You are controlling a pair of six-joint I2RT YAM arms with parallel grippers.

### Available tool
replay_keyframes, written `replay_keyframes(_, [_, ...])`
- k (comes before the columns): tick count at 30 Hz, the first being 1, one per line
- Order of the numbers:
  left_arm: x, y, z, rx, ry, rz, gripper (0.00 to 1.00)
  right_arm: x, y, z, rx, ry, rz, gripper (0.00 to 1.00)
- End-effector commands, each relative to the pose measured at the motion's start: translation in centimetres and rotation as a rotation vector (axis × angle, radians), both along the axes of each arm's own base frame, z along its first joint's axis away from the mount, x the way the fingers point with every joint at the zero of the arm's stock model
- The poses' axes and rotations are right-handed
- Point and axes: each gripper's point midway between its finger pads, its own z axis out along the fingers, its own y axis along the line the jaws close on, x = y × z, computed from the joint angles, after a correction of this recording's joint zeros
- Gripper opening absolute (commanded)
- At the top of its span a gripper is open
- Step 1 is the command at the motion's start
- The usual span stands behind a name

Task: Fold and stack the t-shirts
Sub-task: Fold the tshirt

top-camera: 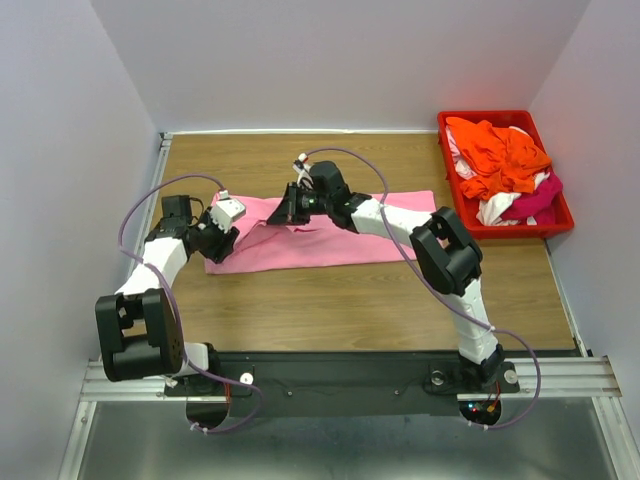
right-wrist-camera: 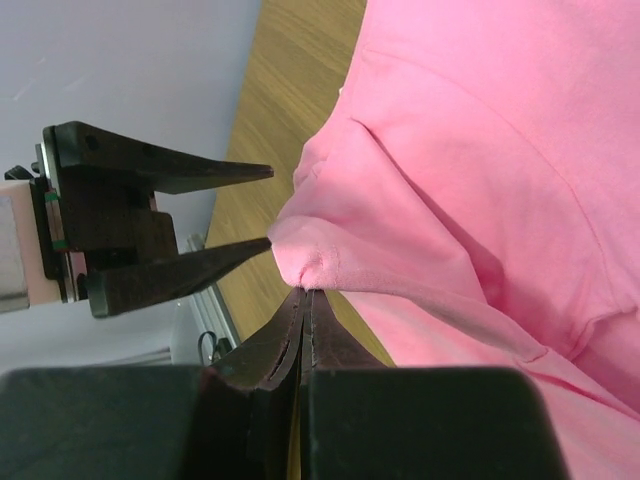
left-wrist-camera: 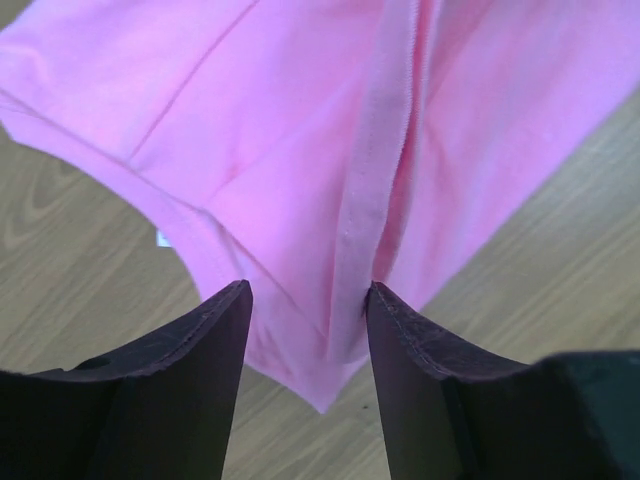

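A light pink t-shirt (top-camera: pixel 330 240) lies spread across the middle of the wooden table. My right gripper (right-wrist-camera: pixel 308 292) is shut on a pinched fold of this pink shirt (right-wrist-camera: pixel 480 180) and holds it a little above the table, near the shirt's upper left part (top-camera: pixel 290 208). My left gripper (left-wrist-camera: pixel 308 290) is open at the shirt's left end (top-camera: pixel 222 243). A hemmed corner of the pink cloth (left-wrist-camera: pixel 300 150) hangs between its two fingers. In the right wrist view the left gripper (right-wrist-camera: pixel 268 207) points at the raised fold, its lower fingertip touching the cloth.
A red plastic bin (top-camera: pixel 495 117) stands at the back right of the table. It holds crumpled orange (top-camera: pixel 495 155), white (top-camera: pixel 495 208) and magenta (top-camera: pixel 535 200) shirts. Grey walls close in the table on the left, back and right.
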Motion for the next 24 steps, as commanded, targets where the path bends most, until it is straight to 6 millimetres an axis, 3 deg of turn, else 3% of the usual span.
replay_keyframes(1, [1.9, 0.9, 0.6, 0.035, -0.046, 0.051, 0.53, 1.3, 0.2, 2.0, 0.048, -0.028, -0.007, 0.01])
replay_keyframes(8, [2.9, 0.8, 0.5, 0.017, -0.011, 0.047, 0.23, 2.0, 0.0, 2.0, 0.054, -0.022, -0.013, 0.01])
replay_keyframes(13, [3.4, 0.2, 0.7, -0.014, 0.021, 0.02, 0.08, 2.4, -0.4, 1.6, 0.049, -0.016, -0.024, 0.01])
replay_keyframes(17, [4.4, 0.4, 1.1, -0.013, 0.013, 0.027, 0.02, 2.7, -0.5, 1.4, 0.047, -0.019, -0.026, 0.01])
replay_keyframes(24, [9.1, 1.0, 3.9, -0.02, -0.049, 0.067, 0.01, 4.4, -1.4, 1.0, 0.043, -0.028, -0.061, 0.01])
